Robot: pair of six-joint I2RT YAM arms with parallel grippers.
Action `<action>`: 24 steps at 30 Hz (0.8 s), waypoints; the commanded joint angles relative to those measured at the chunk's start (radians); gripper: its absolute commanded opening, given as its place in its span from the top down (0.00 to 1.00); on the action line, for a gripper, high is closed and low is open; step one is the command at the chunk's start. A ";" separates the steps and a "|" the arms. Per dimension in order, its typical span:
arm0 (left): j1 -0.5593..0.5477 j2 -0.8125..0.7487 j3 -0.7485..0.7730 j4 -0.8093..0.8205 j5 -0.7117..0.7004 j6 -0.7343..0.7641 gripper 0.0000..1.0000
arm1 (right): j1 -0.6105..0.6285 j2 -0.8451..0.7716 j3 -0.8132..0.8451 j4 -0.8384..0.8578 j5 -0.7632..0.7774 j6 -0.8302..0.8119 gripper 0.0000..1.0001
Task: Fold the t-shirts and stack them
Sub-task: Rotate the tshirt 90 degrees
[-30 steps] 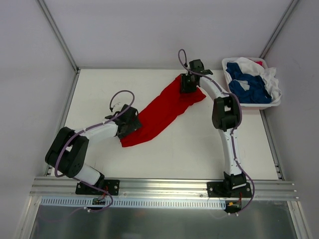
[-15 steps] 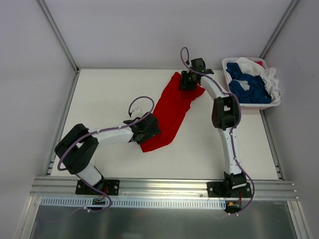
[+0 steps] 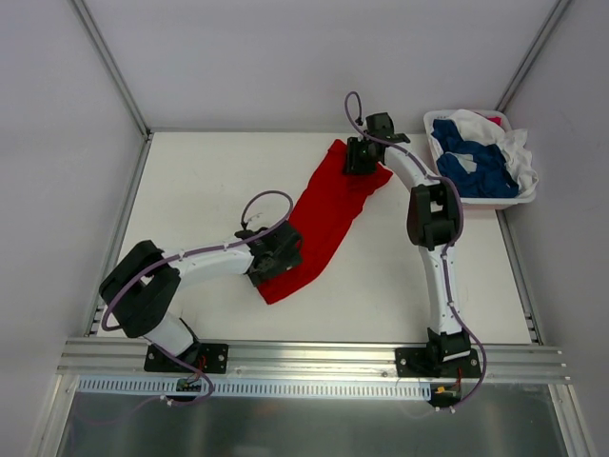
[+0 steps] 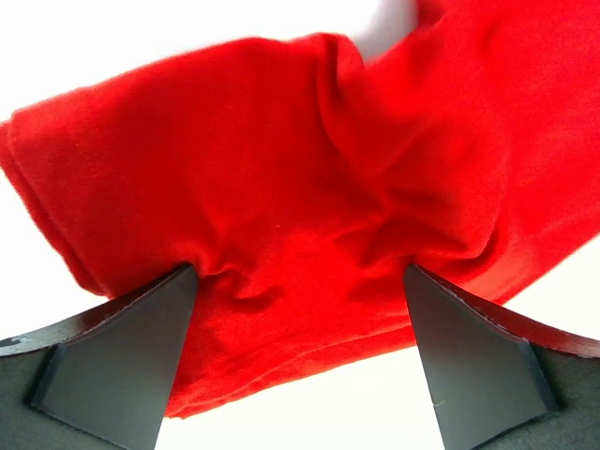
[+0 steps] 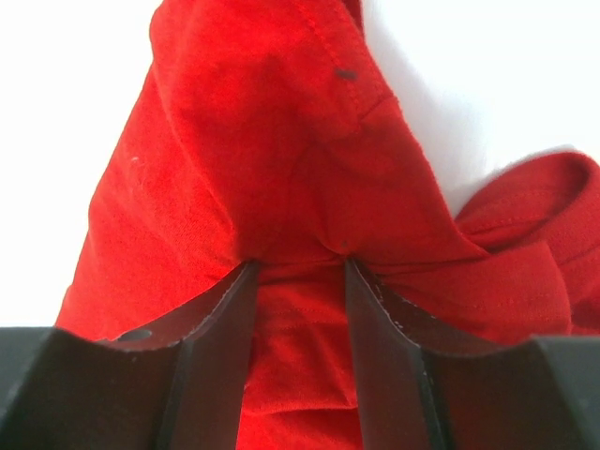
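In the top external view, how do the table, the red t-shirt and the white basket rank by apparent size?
1. table, clearly largest.
2. red t-shirt and white basket: they look about alike, so they are not ranked.

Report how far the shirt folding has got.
Done: nothing; no folded shirt or stack shows. In hand: the red shirt lies stretched on the table, left gripper on its near end, right gripper on its far end. Left: folding it, plus the blue and white shirts heaped in the basket.
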 commanded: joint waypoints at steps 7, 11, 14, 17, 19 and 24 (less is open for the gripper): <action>0.084 -0.214 0.047 -0.331 -0.215 0.167 0.04 | 0.004 -0.277 -0.130 -0.034 0.034 -0.038 0.54; 0.114 -0.252 0.050 -0.336 -0.249 0.255 0.01 | 0.015 -0.354 -0.172 -0.058 0.049 -0.048 0.54; 0.165 -0.251 0.037 -0.339 -0.218 0.286 0.01 | 0.031 -0.408 -0.208 -0.083 0.063 -0.052 0.54; 0.217 -0.226 0.017 -0.336 -0.212 0.305 0.03 | 0.048 -0.481 -0.280 -0.082 0.077 -0.054 0.54; 0.235 -0.190 0.002 -0.331 -0.211 0.314 0.10 | 0.068 -0.540 -0.338 -0.080 0.095 -0.063 0.54; 0.289 -0.110 -0.033 -0.285 -0.175 0.352 0.13 | 0.099 -0.656 -0.453 -0.066 0.110 -0.069 0.53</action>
